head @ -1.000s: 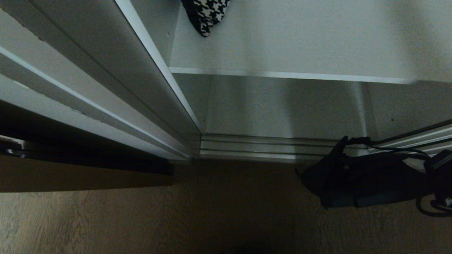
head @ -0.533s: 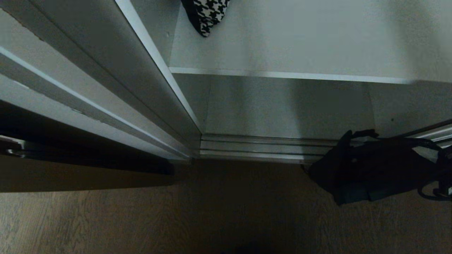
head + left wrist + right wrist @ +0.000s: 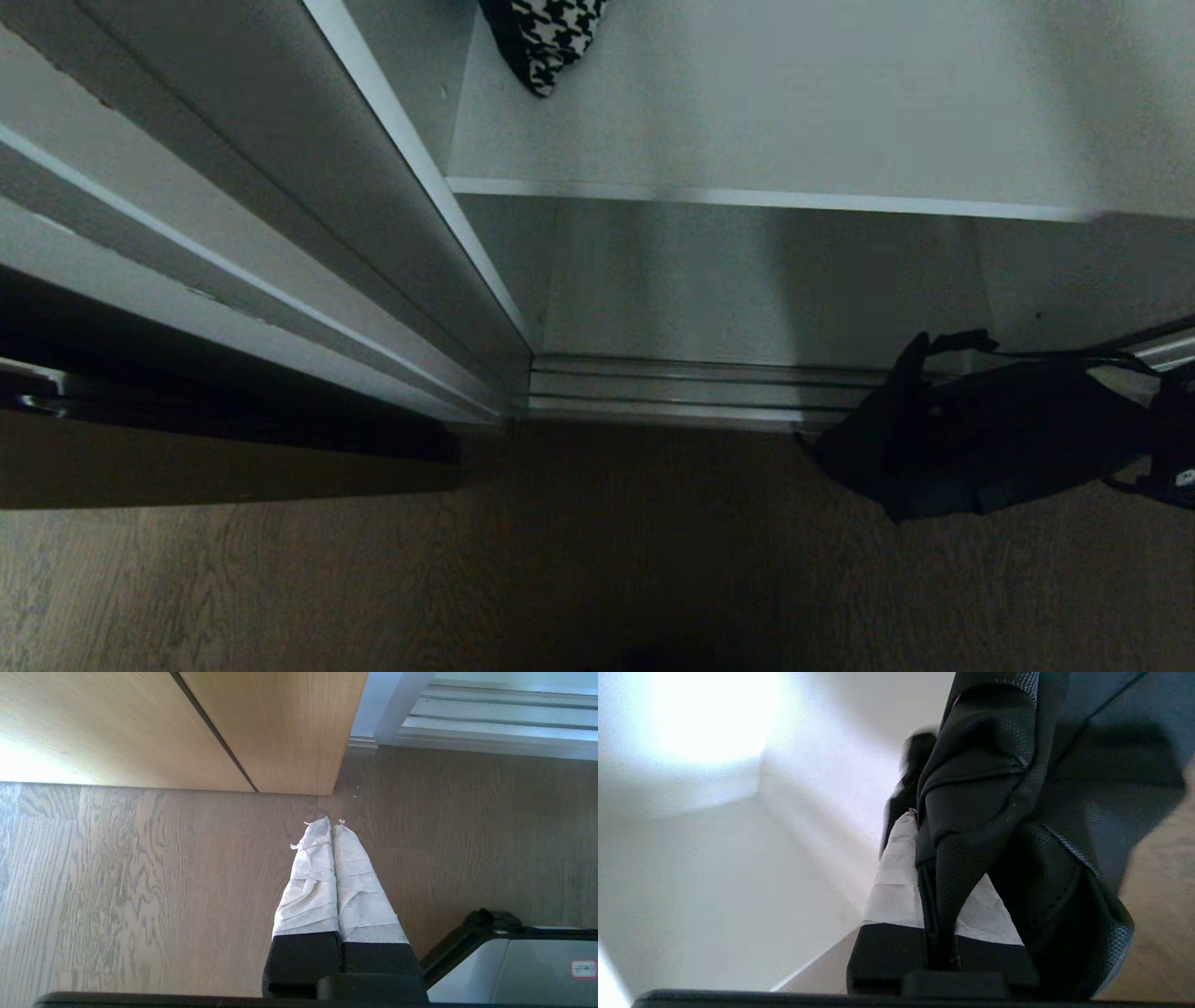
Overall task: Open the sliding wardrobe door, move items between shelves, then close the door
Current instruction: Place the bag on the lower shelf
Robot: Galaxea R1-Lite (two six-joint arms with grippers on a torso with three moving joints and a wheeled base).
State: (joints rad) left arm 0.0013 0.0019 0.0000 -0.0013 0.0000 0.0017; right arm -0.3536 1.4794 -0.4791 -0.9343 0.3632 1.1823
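Pinching the black bag (image 3: 1017, 788) by a fold between the right gripper (image 3: 941, 858) fingers, dangling clear for shelving; left gripper (image 3: 332, 823) pressed together, idle.

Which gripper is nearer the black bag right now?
Right. The right gripper is shut on the black bag; the left gripper hangs over bare floor, away from it.

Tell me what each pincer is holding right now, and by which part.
The right pincer is shut on the black bag, pinching a fold of its fabric. The left pincer is shut and holds nothing.
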